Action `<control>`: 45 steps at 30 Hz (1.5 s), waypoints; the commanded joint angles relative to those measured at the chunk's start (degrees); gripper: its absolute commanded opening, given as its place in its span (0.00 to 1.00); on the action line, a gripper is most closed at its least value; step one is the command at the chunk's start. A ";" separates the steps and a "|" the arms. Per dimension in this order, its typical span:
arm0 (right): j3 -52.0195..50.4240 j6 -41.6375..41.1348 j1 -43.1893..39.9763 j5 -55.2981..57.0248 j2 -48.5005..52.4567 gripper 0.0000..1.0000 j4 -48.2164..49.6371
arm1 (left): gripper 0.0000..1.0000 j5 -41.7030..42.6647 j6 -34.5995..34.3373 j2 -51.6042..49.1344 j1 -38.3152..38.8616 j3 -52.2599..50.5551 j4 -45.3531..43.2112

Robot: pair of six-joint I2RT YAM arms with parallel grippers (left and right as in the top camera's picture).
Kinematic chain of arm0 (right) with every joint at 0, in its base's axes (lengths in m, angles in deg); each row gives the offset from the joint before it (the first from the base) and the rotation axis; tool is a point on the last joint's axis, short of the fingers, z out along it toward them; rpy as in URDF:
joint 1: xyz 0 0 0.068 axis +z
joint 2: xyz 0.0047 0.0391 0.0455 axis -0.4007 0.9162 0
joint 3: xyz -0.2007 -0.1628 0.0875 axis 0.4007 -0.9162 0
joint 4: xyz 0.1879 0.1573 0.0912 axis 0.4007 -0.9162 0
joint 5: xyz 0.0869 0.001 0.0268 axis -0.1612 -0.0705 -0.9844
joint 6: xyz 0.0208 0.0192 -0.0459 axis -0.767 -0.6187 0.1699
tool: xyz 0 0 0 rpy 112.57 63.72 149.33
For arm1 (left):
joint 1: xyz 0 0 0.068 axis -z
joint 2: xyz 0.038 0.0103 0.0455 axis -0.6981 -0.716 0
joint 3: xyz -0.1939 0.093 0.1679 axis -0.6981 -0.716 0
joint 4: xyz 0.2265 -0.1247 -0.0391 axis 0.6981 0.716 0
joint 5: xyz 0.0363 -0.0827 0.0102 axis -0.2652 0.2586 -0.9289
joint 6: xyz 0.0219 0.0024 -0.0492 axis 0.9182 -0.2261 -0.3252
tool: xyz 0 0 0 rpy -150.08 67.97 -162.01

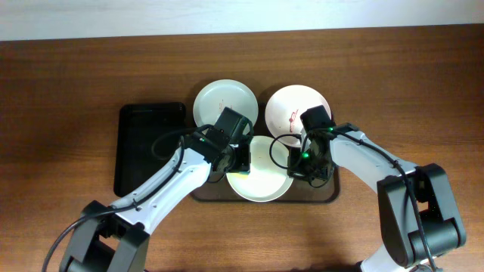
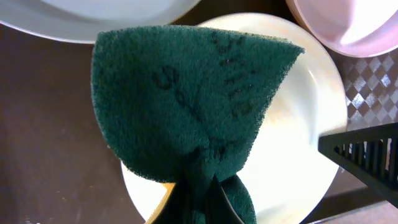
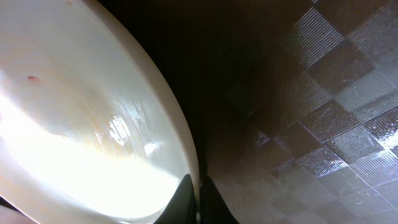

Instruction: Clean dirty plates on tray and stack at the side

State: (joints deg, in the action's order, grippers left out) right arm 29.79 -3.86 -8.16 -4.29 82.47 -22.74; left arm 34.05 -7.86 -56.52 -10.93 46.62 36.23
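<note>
While the white plate [image 1: 261, 181] sits at the front of the brown tray [image 1: 333, 193], I see my left gripper [image 2: 199, 208] clamped on a dark green sponge [image 2: 186, 99] that hangs over the plate's left side. My right gripper [image 3: 199, 196] has its fingers pinched narrow on the plate's right rim. Behind lie the pale green plate [image 1: 224, 103] and the pinkish plate [image 1: 297, 108], the latter smeared red. The tray's floor shows a glossy checkered texture. A black tray [image 1: 147, 147] lies just to the left on the wooden table [image 1: 60, 91], and a pale strip [image 1: 242, 15] runs beyond its far edge.
</note>
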 commanded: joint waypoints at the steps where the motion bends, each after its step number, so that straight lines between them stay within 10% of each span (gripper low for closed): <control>1: -0.37 0.22 -0.11 2.27 -0.52 0.04 -0.46 | 0.00 3.91 -0.74 -1.97 0.66 -0.50 -1.25; 20: -0.37 0.22 -0.11 2.25 -0.52 0.04 -0.94 | 0.00 3.56 -0.72 -12.72 5.03 -0.50 -6.10; 39: -0.37 0.22 -0.11 2.25 -0.52 0.04 -0.92 | 0.00 -9.75 1.44 -0.79 2.10 -0.44 3.74; 45: -0.37 0.22 -0.11 2.29 -0.52 0.30 -0.81 | 0.00 -9.55 1.42 3.74 2.10 -0.44 4.04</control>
State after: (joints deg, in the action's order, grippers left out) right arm 29.72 -3.69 -8.20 -3.96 82.34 -23.44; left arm 25.16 -7.36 -55.95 -8.52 46.53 40.82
